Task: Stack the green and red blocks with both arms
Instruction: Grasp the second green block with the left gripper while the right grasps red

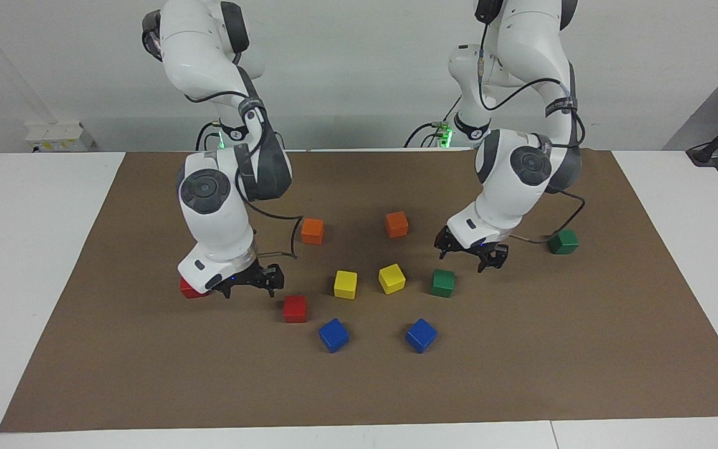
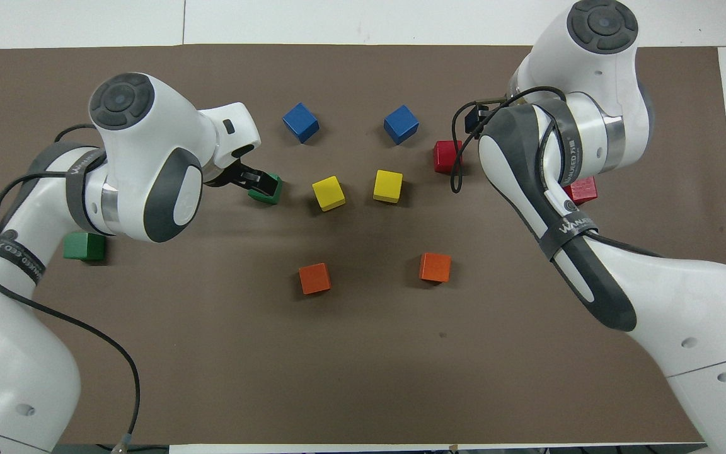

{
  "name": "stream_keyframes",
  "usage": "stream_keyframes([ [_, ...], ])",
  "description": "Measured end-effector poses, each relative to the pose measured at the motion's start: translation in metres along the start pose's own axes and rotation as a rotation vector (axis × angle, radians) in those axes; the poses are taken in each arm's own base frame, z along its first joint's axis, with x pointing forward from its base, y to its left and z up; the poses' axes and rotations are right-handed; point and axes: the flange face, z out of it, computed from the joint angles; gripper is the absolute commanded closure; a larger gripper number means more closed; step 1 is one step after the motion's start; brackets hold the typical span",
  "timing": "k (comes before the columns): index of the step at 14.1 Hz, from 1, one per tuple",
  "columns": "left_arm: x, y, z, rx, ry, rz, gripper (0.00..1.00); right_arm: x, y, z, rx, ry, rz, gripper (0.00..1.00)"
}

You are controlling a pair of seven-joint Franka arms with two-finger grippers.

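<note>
Four task cubes lie apart on the brown mat. One green cube point(image 1: 443, 282) point(image 2: 266, 190) lies beside the yellow pair; the other green cube point(image 1: 563, 242) point(image 2: 84, 246) lies toward the left arm's end. One red cube point(image 1: 295, 308) point(image 2: 447, 156) lies near a blue cube. The other red cube point(image 1: 191, 289) point(image 2: 582, 189) is partly hidden by the right arm. My left gripper point(image 1: 478, 254) point(image 2: 257, 180) is open and empty, well above the mat near the first green cube, apart from it. My right gripper point(image 1: 252, 284) point(image 2: 473, 123) is open and empty, well above the mat between the two red cubes.
Two orange cubes point(image 1: 312, 231) point(image 1: 397, 224) lie nearer to the robots. Two yellow cubes point(image 1: 345, 284) point(image 1: 391, 278) lie in the middle. Two blue cubes point(image 1: 333, 335) point(image 1: 421, 335) lie farthest from the robots. The brown mat point(image 1: 521, 374) covers the white table.
</note>
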Motion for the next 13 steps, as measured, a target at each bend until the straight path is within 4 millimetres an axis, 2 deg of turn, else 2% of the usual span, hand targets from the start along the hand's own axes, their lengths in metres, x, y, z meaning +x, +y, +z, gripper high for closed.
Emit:
stream_keyframes([
  [3,0.004,0.01,0.019,0.0,-0.009,0.016,0.0,0.004,-0.024,0.005,0.015,0.017,0.029,0.0],
  [6,0.005,0.015,0.033,0.0,-0.019,0.024,0.0,0.007,-0.039,0.012,0.029,0.047,0.024,0.0],
  [9,0.007,0.012,0.041,0.008,-0.012,0.024,0.0,0.009,-0.05,0.022,0.041,0.066,0.017,0.0],
  [13,-0.001,0.009,0.06,0.021,-0.016,0.026,0.0,0.009,-0.065,0.031,0.061,0.096,0.003,0.0],
])
